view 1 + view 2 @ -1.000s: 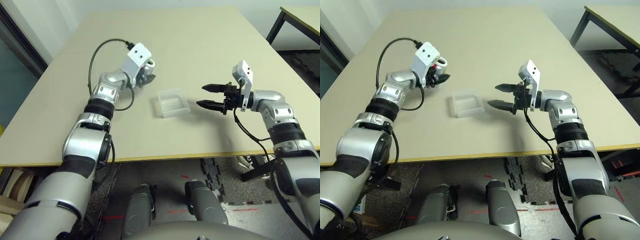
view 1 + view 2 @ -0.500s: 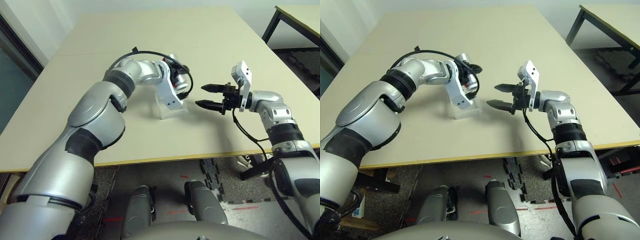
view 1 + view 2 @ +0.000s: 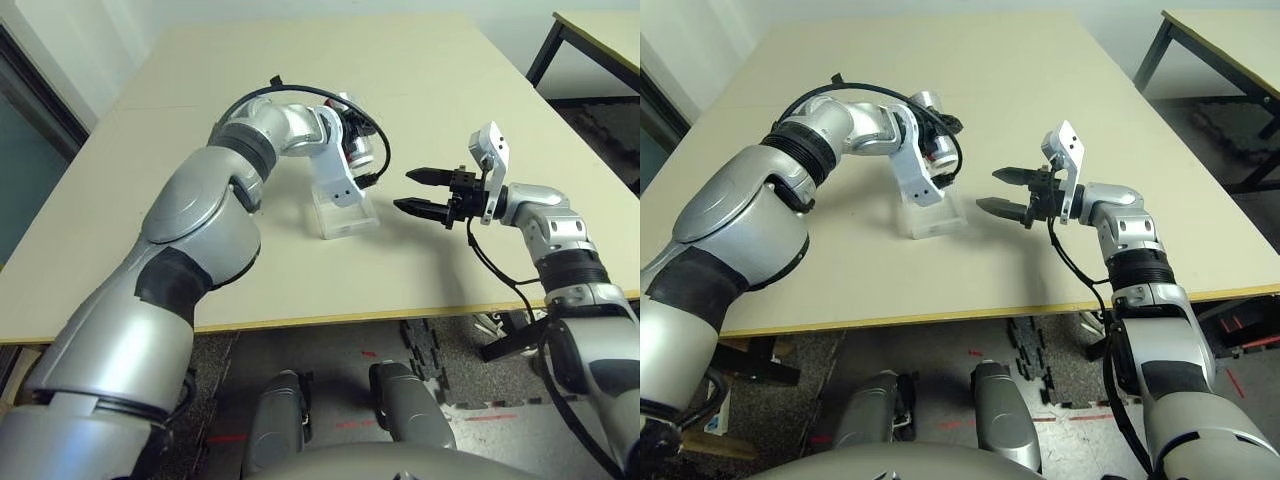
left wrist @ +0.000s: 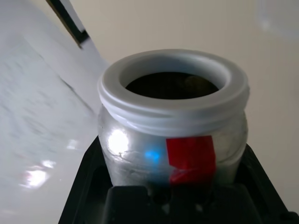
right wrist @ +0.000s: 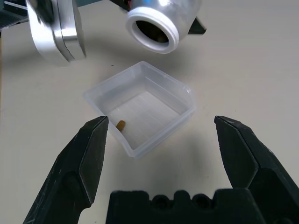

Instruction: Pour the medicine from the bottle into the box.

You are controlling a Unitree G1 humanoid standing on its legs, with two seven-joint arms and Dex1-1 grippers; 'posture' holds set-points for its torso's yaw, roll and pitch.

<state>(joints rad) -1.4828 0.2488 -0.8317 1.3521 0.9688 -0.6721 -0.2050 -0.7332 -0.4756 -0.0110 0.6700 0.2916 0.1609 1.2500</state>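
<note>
My left gripper point(image 3: 352, 162) is shut on the bottle point(image 4: 173, 135), a small silver one with a red stripe. It holds the bottle tilted just above the far side of the box point(image 5: 140, 70), open mouth turned toward my right gripper. The bottle point(image 5: 163, 18) has no cap, and something dark shows inside it. The box point(image 3: 350, 218) is clear frosty plastic and sits mid-table. One small brown pill point(image 5: 120, 124) lies on its floor. My right gripper point(image 3: 405, 192) hovers open just right of the box, fingers pointing at it, nothing between them.
The beige table point(image 3: 450, 100) spreads wide behind and to both sides of the box. Its front edge point(image 3: 350, 318) runs close below the arms. A second table point(image 3: 600, 30) stands at the back right, across a gap of floor.
My left arm has swung from the far left of the box to over it, carrying the bottle and tipping its mouth toward the right gripper. The right arm has stayed put.
</note>
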